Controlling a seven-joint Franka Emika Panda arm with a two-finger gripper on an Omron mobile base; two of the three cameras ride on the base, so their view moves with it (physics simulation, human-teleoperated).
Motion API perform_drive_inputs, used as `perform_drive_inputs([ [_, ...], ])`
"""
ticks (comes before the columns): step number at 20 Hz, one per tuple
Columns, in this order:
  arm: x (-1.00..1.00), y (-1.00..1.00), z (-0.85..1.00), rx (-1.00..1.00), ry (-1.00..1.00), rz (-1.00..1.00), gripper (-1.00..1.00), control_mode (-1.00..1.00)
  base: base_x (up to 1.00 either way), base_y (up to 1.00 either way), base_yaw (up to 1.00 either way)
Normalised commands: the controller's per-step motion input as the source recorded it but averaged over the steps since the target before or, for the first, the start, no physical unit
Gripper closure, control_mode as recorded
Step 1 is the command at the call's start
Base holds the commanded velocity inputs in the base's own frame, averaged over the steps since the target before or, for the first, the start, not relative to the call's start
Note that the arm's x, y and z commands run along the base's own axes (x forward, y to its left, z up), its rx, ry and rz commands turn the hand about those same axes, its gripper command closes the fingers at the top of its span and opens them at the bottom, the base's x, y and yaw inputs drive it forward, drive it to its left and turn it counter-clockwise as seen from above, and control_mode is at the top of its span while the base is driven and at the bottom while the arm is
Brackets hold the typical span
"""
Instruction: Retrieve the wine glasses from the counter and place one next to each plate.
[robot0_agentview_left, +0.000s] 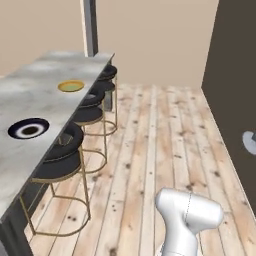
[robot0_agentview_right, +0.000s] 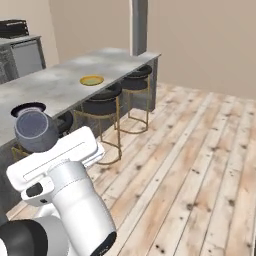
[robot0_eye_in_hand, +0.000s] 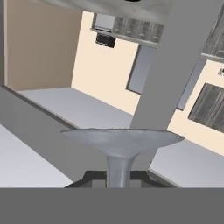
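While the arm stands folded up over the plank floor (robot0_agentview_left: 165, 130), the gripper (robot0_eye_in_hand: 118, 180) has its jaws pinched tight on the thin stem of a wine glass (robot0_eye_in_hand: 120, 146). In the hand view the stem rises from between the dark finger tips and the glass's round foot spreads wide above them. In the right base view the same wine glass (robot0_agentview_right: 34, 130) shows as a rounded bluish-grey bowl at the end of the white hand, held up in front of the near edge of the long grey marbled top (robot0_agentview_right: 65, 82).

On that top lie two plates, well apart. The yellow plate (robot0_agentview_left: 71, 86) with its pale green centre sits farther along, near the stool side. The dark plate (robot0_agentview_left: 29, 129) with a white ring lies closer to the robot; in the right base view it is partly hidden behind the glass bowl. A row of black stools (robot0_agentview_left: 87, 116) with gold legs stands tucked along the edge of the top.
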Motion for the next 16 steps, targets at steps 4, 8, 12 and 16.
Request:
perform_drive_inputs([
  [4, 0.00, 0.00, 0.00, 0.00, 0.00, 0.00, 1.00, 1.00, 0.81, -1.00, 0.51],
  [8, 0.00, 0.00, 0.00, 0.00, 0.00, 0.00, 1.00, 1.00, 0.84, -0.96, 0.53],
  [12, 0.00, 0.00, 0.00, 0.00, 0.00, 0.00, 1.00, 1.00, 0.83, -0.90, 0.56],
  [16, 0.00, 0.00, 0.00, 0.00, 0.00, 0.00, 1.00, 1.00, 0.71, -0.90, 0.58],
])
